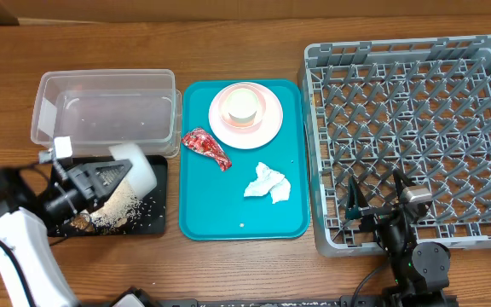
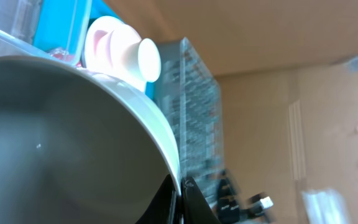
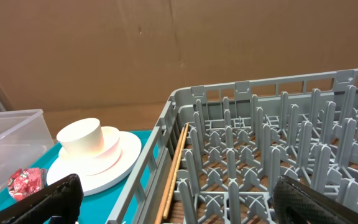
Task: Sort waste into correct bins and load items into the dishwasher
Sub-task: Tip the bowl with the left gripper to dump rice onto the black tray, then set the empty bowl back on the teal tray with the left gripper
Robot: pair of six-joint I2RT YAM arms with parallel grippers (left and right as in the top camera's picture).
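Overhead: left end effector [image 1: 116, 174] clamps tilted white bowl [image 1: 143, 169] over grains [image 1: 119, 210]; right end effector [image 1: 373, 198] released.

Left wrist view: bowl [image 2: 61, 137] cut off at left, bottom edges; rack [image 2: 194, 106] behind blurred. Overhead: black tray [image 1: 156, 226] partly hidden under bowl, left arm [image 1: 15, 247].

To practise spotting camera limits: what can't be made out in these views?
Left wrist: white bowl fills the left half of the frame, hiding the shallow black rectangular tray; background blurred.
Overhead: left tool covers that tray's left part.
Right wrist: crumpled red shiny wrapper partly behind the right tool.
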